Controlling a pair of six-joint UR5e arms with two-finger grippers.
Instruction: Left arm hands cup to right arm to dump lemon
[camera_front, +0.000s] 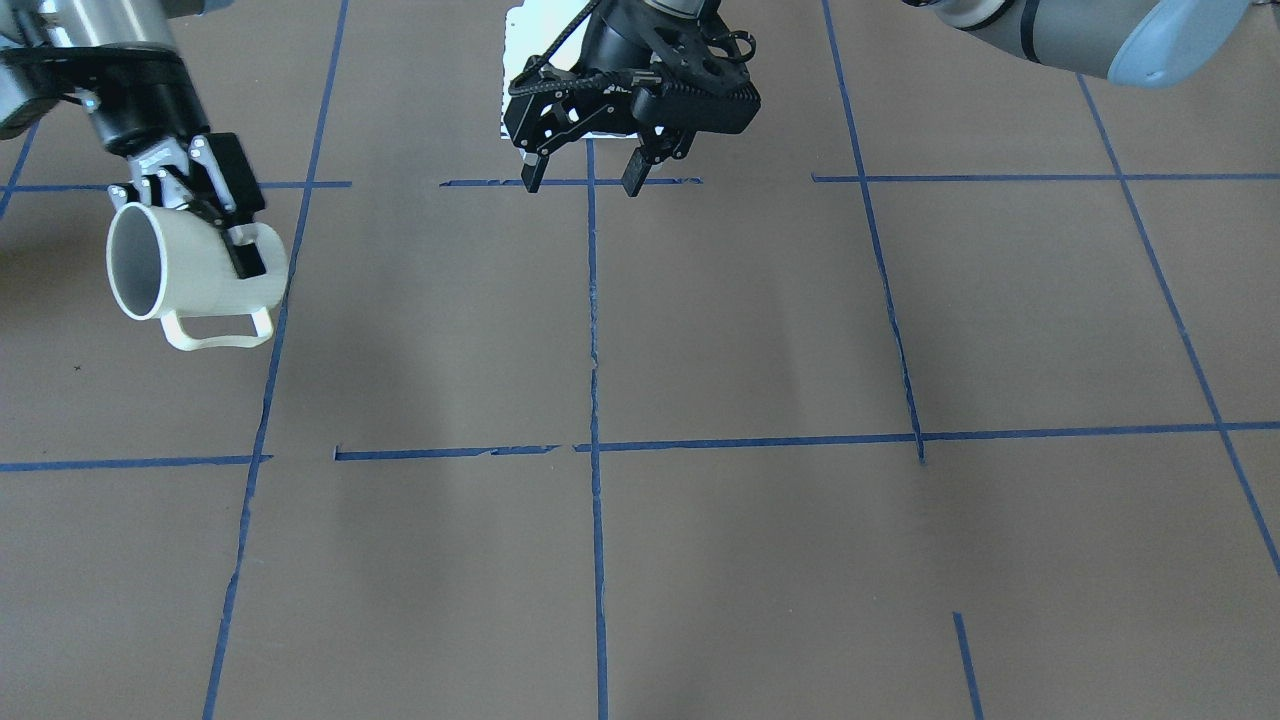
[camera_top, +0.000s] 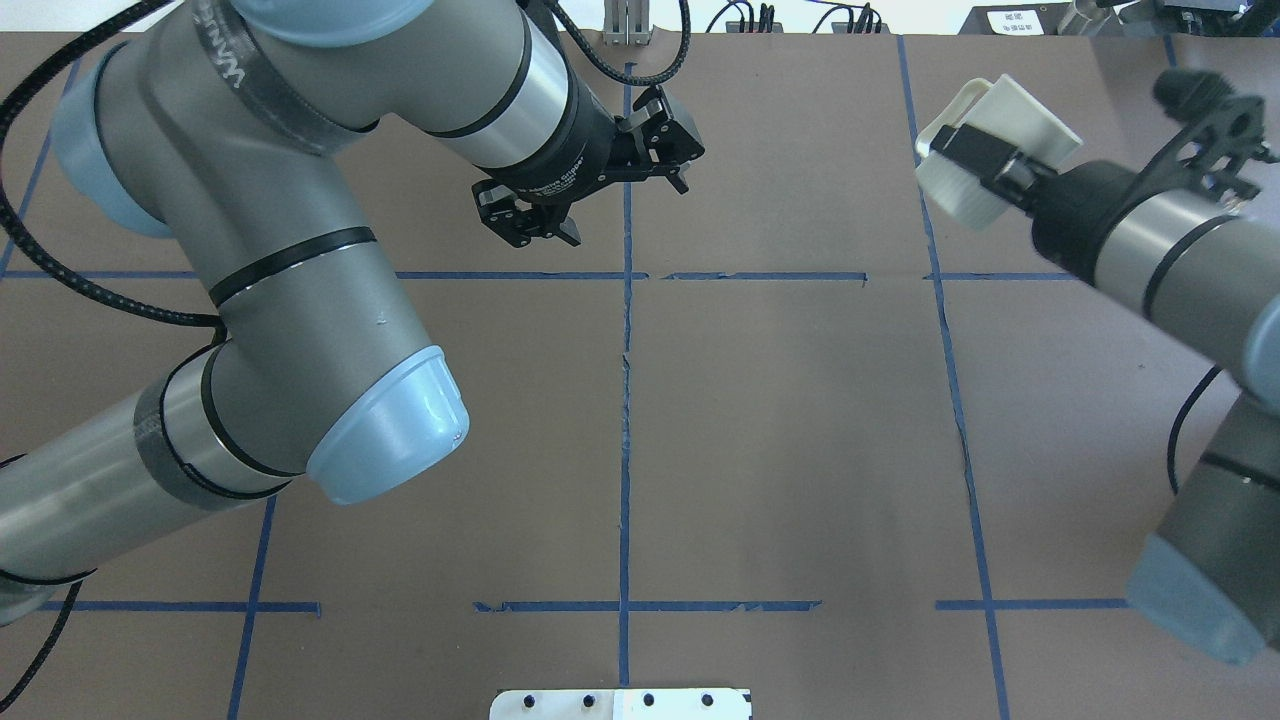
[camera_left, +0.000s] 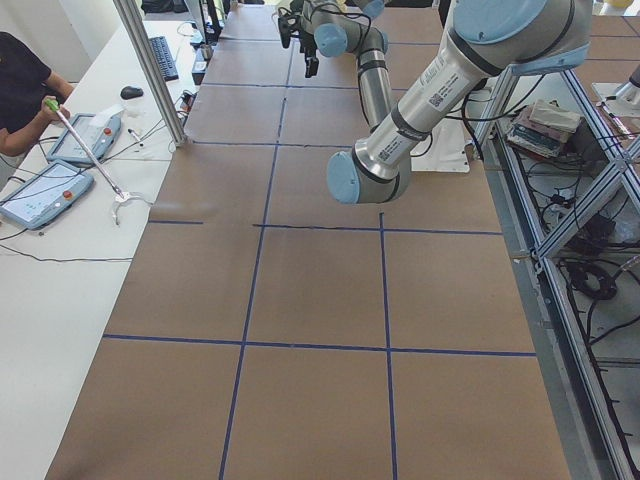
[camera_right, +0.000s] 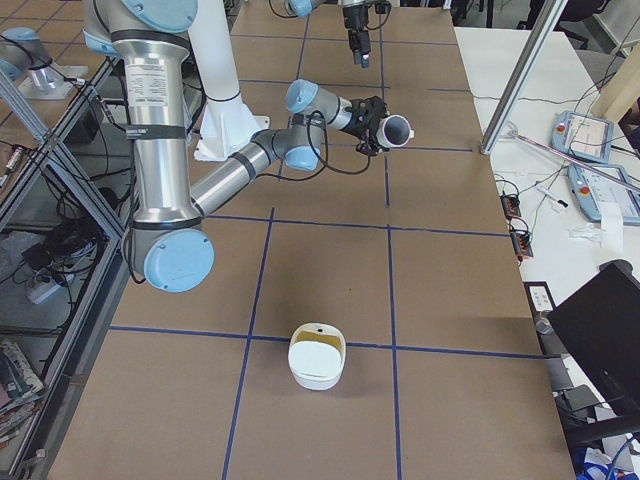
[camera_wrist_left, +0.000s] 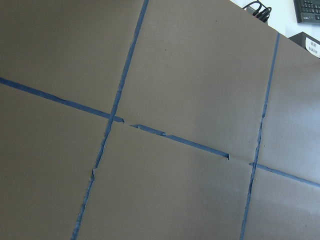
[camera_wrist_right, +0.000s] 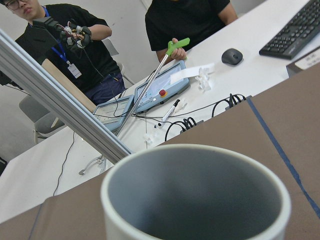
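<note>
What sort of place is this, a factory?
More likely a robotics research lab: a left arm and a right arm, holding a cup, over a table gridded with blue tape, and people at a side desk with control tablets.

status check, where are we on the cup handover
The right tool shut on the cup, cup tipped on its side. The left tool open, empty. No lemon seen in the cup's mouth. Nothing seen between the tools.
</note>
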